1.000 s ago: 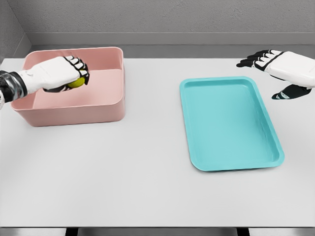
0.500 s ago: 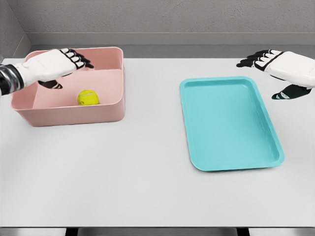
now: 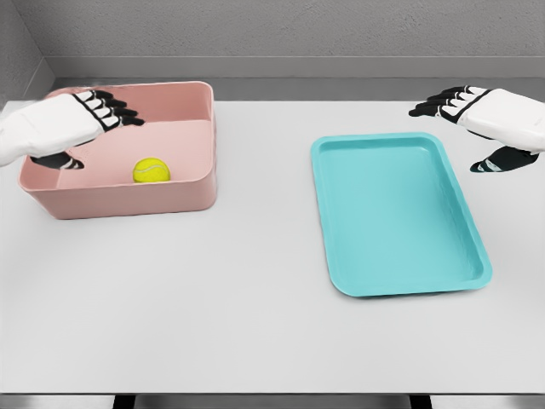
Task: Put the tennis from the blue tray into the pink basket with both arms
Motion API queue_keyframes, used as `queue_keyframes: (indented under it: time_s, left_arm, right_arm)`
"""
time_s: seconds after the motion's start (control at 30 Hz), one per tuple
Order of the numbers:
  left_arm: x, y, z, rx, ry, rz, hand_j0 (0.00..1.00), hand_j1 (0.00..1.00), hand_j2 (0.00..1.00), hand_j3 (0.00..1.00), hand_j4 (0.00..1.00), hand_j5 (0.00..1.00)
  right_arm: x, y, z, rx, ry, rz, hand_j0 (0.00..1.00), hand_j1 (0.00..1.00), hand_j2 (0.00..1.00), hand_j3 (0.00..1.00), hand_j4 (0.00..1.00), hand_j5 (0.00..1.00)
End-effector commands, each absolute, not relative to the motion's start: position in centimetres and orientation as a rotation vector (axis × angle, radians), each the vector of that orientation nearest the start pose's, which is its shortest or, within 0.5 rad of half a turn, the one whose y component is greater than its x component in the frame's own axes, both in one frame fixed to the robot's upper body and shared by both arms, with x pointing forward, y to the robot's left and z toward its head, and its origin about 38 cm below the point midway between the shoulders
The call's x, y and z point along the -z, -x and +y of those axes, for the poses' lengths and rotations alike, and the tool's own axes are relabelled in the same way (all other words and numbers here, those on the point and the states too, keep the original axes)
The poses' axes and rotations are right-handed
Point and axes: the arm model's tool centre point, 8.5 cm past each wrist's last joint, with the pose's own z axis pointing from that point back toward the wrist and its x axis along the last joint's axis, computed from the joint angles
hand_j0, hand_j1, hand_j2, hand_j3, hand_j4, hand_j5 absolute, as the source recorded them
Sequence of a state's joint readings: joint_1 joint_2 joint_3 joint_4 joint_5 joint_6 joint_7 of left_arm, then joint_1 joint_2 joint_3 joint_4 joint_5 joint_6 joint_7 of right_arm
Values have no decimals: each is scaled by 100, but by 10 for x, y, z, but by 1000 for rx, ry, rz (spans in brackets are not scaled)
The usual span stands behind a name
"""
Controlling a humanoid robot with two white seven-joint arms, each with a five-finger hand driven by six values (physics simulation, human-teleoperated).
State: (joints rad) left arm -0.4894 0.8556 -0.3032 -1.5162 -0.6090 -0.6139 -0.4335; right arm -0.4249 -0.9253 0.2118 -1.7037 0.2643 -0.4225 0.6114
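Note:
A yellow tennis ball (image 3: 152, 170) lies on the floor of the pink basket (image 3: 183, 194), near its front wall. My left hand (image 3: 81, 128) hovers over the basket's left part, fingers spread and holding nothing. The blue tray (image 3: 396, 213) lies flat right of the middle with nothing in it. Beyond the tray's far right corner my right hand (image 3: 477, 123) floats with its fingers spread, also holding nothing.
The white table (image 3: 255, 298) carries only the basket at the back left and the tray on the right. A grey wall runs behind the table's far edge.
One second ago my left hand was shut on the ball over the basket. It let go, the ball dropped inside, and the hand has drawn back to the left. The right hand stayed still.

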Motion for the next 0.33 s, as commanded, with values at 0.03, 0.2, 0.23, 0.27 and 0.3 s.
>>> queue_keyframes:
  time_s: [0.03,0.2,0.23,0.27,0.3]
  left_arm:
    - [-287,-417,370,2010,-863,-1449,100,100,100,100,100,100]
    - [-287,-416,371,2007,-860,-1448,100,100,100,100,100,100]
    - [-287,-416,371,2007,-860,-1448,100,100,100,100,100,100]
    - [-287,-416,371,2007,-860,-1448,100,100,100,100,100,100]
    - [-287,-416,371,2007,-862,-1450,100,100,100,100,100,100]
  right_arm:
    - [-298,-398,-349,-1857,585,-1494,100,100,100,100,100,100]
    - [-298,-398,-349,-1857,585,-1494,100,100,100,100,100,100]
    - [-297,-398,-349,-1856,583,-1496,100,100,100,100,100,100]
    - [-298,-398,-349,-1854,584,-1498,100,100,100,100,100,100]
    - [-297,-398,-349,-1856,584,-1496,100,100,100,100,100,100]
